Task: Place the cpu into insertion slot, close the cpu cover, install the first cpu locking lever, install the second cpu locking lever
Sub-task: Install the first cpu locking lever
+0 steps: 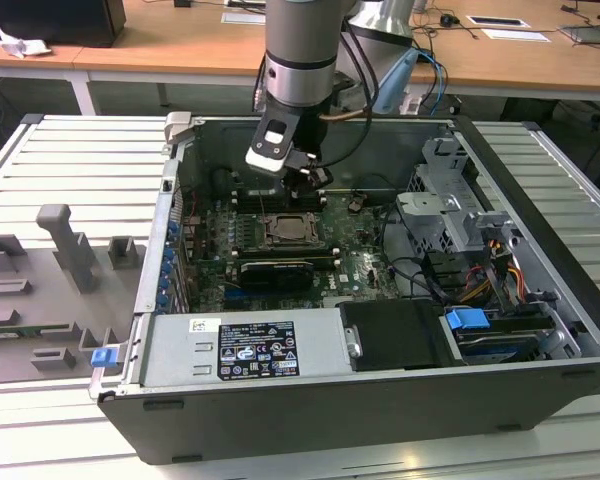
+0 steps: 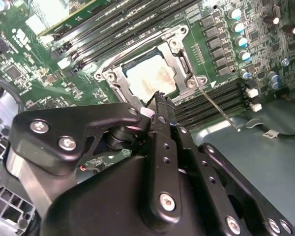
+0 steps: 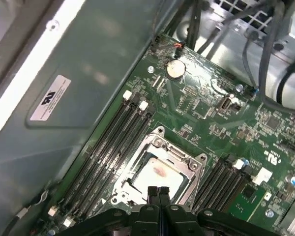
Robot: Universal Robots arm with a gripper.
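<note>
The cpu (image 2: 150, 78) (image 3: 156, 175) lies flat in the insertion slot (image 1: 288, 229) on the green board, pale metal top facing up. The cpu cover (image 2: 183, 55) (image 3: 183, 156) lies down around it as a silvery frame. One thin locking lever (image 2: 217, 107) sticks out from the socket corner over the memory slots. My gripper (image 1: 314, 182) (image 3: 158, 192) (image 2: 160, 100) hangs just above the socket's edge, its two black fingers pressed together with nothing between them.
Long memory slots (image 3: 110, 142) flank the socket on both sides. A long black card (image 1: 272, 270) lies in front of it. A drive cage (image 1: 450, 205) and cable bundles (image 1: 480, 270) fill the exterior view's right. The case wall (image 3: 64, 98) stands close behind.
</note>
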